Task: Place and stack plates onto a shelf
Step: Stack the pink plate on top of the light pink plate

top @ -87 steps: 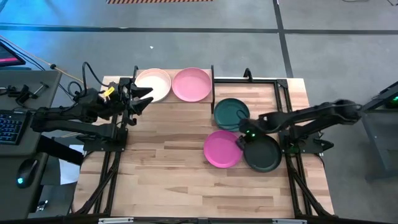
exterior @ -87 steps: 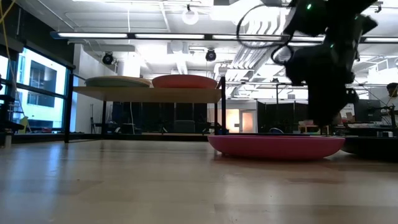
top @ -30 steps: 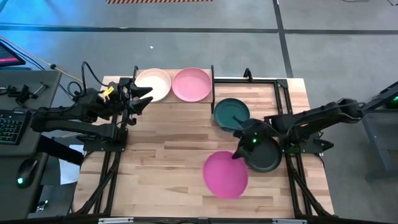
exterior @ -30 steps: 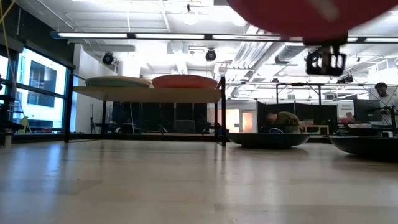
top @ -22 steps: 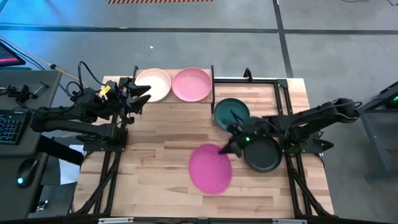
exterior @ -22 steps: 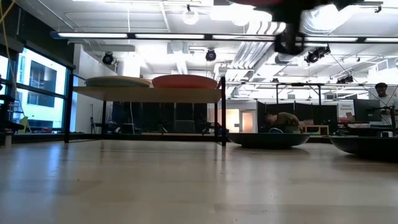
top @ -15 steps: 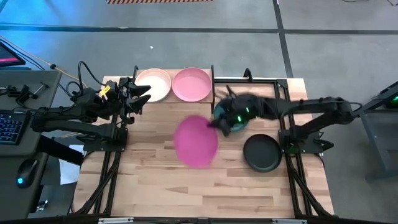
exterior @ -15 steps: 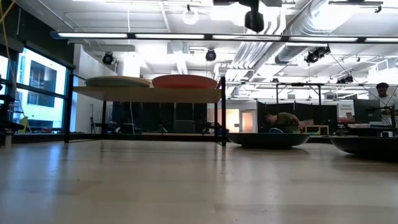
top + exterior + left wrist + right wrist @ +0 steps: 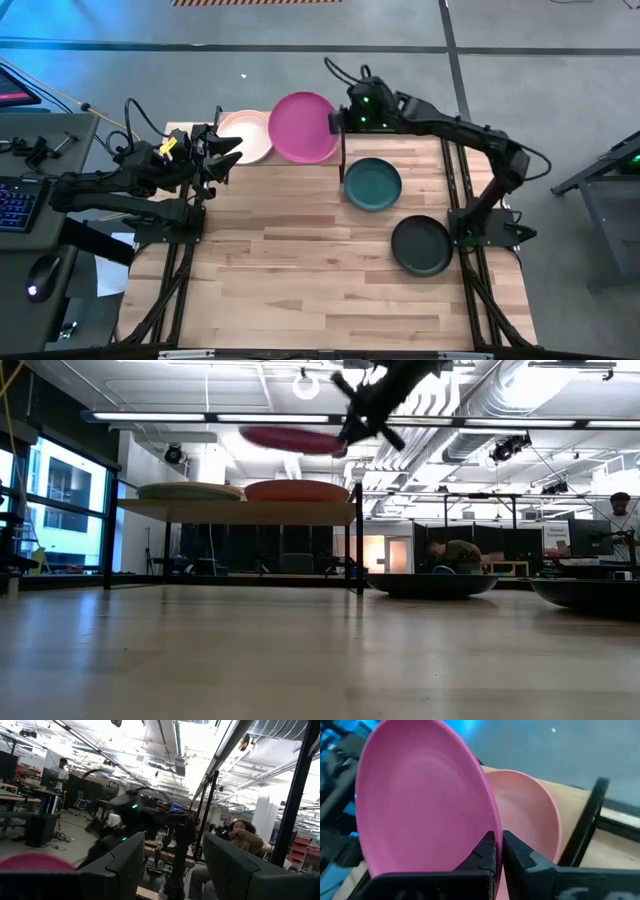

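The magenta plate (image 9: 303, 127) — round, shallow, matte — hangs in the air above the shelf (image 9: 240, 509), pinched at its rim by the right gripper (image 9: 337, 120), whose fingers (image 9: 486, 851) are clamped on its edge. In the right wrist view it covers the left part of the light pink plate (image 9: 532, 812), which lies on the shelf beneath it. Next to that one, on the shelf's other half, sits the peach plate (image 9: 243, 134). The left gripper (image 9: 232, 152) waits at the shelf's left end beside the peach plate, its fingers spread with nothing between them. On the wooden tabletop (image 9: 290, 270) the black plate (image 9: 421, 246) lies near the right edge and the dark teal plate (image 9: 373, 184) farther back, just right of the shelf's black post (image 9: 342, 150). Beyond — a workshop with ceiling lights, and a person (image 9: 239, 840) seated.
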You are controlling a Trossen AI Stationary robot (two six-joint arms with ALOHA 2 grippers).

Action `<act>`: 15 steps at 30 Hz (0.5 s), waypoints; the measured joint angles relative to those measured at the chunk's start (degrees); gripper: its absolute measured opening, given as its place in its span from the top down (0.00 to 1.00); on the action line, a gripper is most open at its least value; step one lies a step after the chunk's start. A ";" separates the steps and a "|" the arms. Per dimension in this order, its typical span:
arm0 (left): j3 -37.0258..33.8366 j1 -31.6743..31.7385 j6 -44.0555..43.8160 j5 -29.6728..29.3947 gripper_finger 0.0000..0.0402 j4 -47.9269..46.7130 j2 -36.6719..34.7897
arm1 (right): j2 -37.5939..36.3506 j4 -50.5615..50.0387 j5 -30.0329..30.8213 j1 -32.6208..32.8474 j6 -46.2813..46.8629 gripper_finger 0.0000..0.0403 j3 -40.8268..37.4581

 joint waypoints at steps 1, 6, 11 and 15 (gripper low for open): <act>0.00 0.00 0.00 0.01 0.53 0.00 0.00 | 0.77 0.01 -0.32 -0.61 0.93 1.00 -0.28; 0.00 -0.01 0.00 0.01 0.53 0.01 -0.02 | 3.64 -1.23 -0.88 -1.39 4.83 1.00 -2.23; 0.00 0.00 0.00 0.00 0.53 0.00 0.00 | 4.13 -0.82 0.07 -1.39 4.90 1.00 -2.39; 0.00 -0.01 0.00 0.01 0.53 -0.02 0.00 | 4.13 -0.81 0.76 -1.60 4.92 1.00 -2.39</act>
